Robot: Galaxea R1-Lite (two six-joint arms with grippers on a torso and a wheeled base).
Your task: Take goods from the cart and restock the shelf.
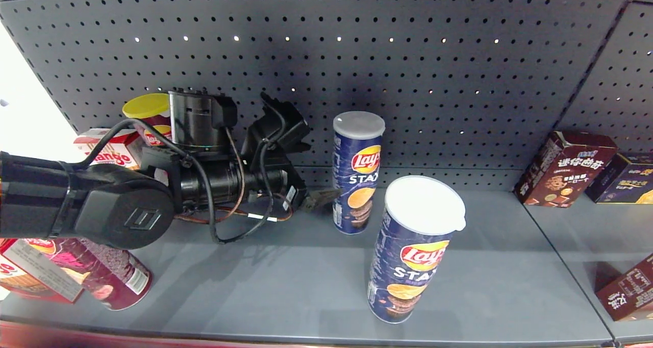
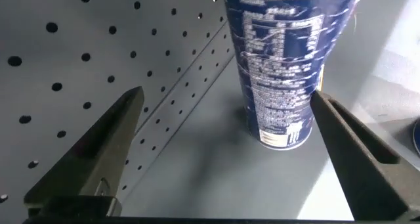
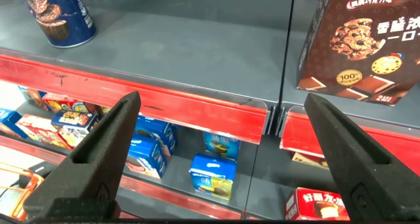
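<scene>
Two blue chip cans with white lids stand on the grey shelf [image 1: 285, 287]: one at the back [image 1: 357, 172], one nearer the front [image 1: 416, 251]. My left arm lies across the shelf from the left, its gripper [image 1: 321, 197] open just left of the rear can's base. In the left wrist view the gripper [image 2: 226, 99] is spread wide, and the rear can [image 2: 282, 66] stands a little beyond the fingertips, not between them. My right gripper [image 3: 223, 99] is open and empty in front of the shelf's red front edge [image 3: 197, 102].
A red can [image 1: 107, 276] stands upright at the front left. A yellow-lidded can [image 1: 148, 113] and a red box [image 1: 107, 151] sit behind my arm. Brown cookie boxes [image 1: 563, 167] fill the right bay. Blue boxes [image 3: 213, 175] sit on the lower shelf.
</scene>
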